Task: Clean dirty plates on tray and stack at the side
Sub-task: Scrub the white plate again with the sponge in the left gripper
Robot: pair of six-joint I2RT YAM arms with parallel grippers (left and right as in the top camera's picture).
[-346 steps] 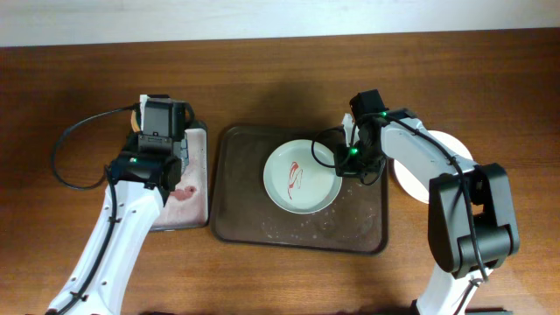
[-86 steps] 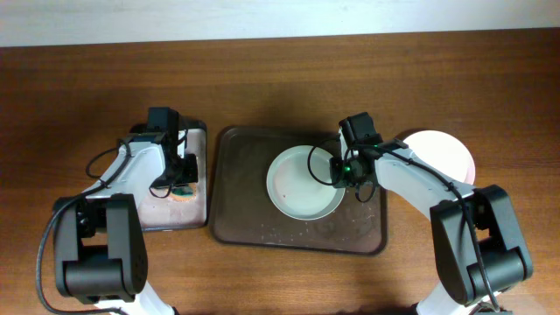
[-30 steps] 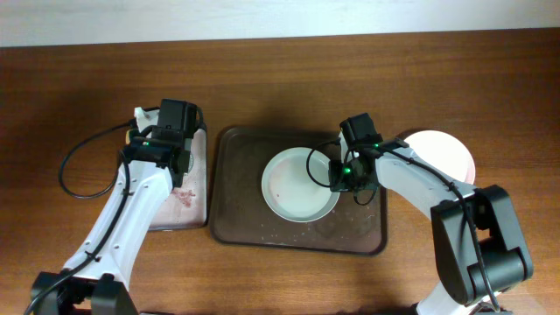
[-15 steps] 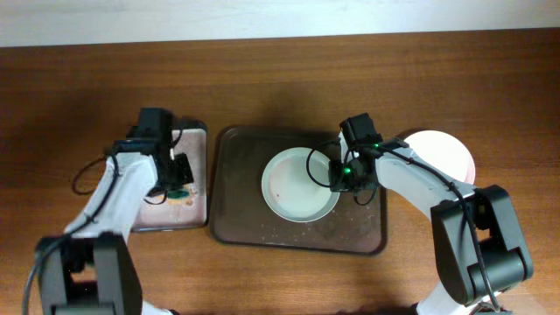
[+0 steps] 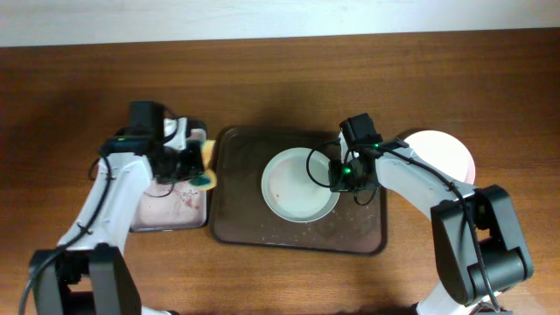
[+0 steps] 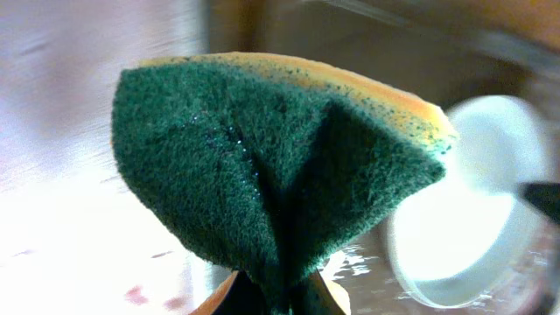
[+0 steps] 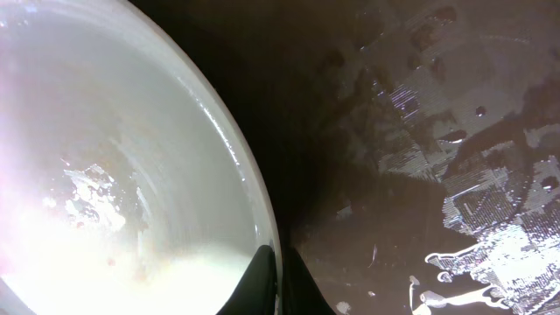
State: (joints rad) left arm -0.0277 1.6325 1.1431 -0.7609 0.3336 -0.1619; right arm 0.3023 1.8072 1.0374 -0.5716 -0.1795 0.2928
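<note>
Left hand (image 5: pixel 196 166), clamped on the sponge (image 6: pixel 262 175), is held left of the plate (image 5: pixel 293 188), whose right rim is pinched by the right hand (image 5: pixel 338 175).

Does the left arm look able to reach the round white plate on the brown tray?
Probably yes: the round white plate is bare on its left; the right claw pinches only its right rim.

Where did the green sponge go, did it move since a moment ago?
Yes. The sponge, pinched in the left gripper, moved right, from over the small tray's middle to its edge beside the brown tray.
</note>
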